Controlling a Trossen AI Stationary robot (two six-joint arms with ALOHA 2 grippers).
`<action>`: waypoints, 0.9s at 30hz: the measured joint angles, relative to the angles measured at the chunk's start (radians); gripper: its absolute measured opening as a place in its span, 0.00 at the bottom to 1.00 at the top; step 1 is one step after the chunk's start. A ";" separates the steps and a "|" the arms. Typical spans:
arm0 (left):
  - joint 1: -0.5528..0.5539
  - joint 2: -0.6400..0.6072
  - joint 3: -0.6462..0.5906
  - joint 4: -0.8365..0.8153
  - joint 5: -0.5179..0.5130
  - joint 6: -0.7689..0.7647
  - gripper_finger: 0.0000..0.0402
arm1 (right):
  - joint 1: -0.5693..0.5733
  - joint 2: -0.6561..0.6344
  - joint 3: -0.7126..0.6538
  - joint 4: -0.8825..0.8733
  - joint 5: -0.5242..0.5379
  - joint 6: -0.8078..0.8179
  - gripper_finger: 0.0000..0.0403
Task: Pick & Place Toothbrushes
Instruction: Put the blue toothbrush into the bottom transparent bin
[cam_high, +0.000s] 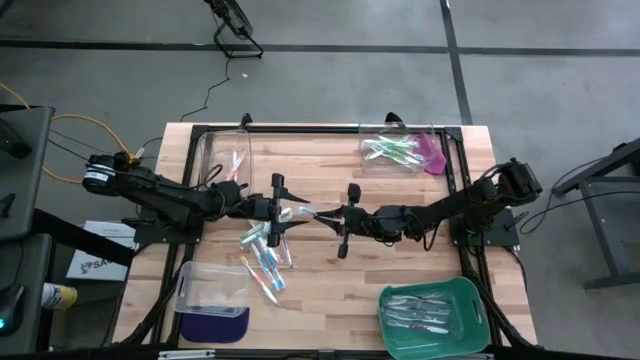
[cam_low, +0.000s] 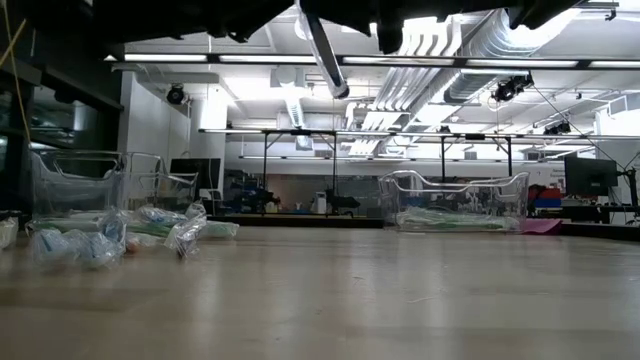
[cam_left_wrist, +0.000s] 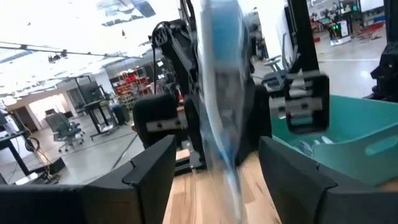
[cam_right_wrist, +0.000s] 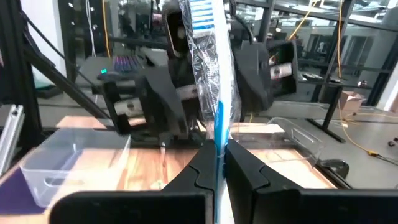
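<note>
A blue toothbrush (cam_right_wrist: 214, 74) in a clear crinkled wrapper hangs in the air over the middle of the table (cam_high: 330, 290). My right gripper (cam_right_wrist: 217, 168) is shut on it. My left gripper (cam_left_wrist: 217, 180) comes from the table's left. It is open, with one finger on each side of the toothbrush (cam_left_wrist: 221, 93) and touching nothing. In the high view the two grippers face each other, left gripper (cam_high: 292, 212) and right gripper (cam_high: 325, 215). The toothbrush (cam_high: 306, 212) lies between them. Several loose toothbrushes (cam_high: 268, 250) lie on the table below the left gripper. My right gripper pinches the wrapped toothbrush between its two fingers at one end of the handle (cam_right_wrist: 217, 142). The fingers come about level from the table's right. The toothbrush sticks out past the fingertips toward my left gripper, bristle end (cam_right_wrist: 200, 14) farthest away. It is tilted and lifted clear of the table.
A clear bin (cam_high: 225, 160) with toothbrushes stands at the far left, and another clear bin (cam_high: 400, 150) with green ones at the far right. A third clear bin (cam_high: 213, 288) sits near left. A green tray (cam_high: 470, 300) with pale toothbrushes sits near right.
</note>
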 joint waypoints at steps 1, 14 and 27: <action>0.000 0.000 0.005 -0.005 0.000 0.000 0.56 | 0.000 0.000 0.000 -0.007 0.000 0.000 0.02; 0.000 0.000 0.009 0.019 0.032 -0.027 0.56 | -0.009 0.000 0.000 -0.078 -0.025 0.042 0.02; 0.001 0.000 0.009 0.032 0.079 -0.027 0.56 | -0.027 0.000 0.000 -0.071 -0.071 0.048 0.02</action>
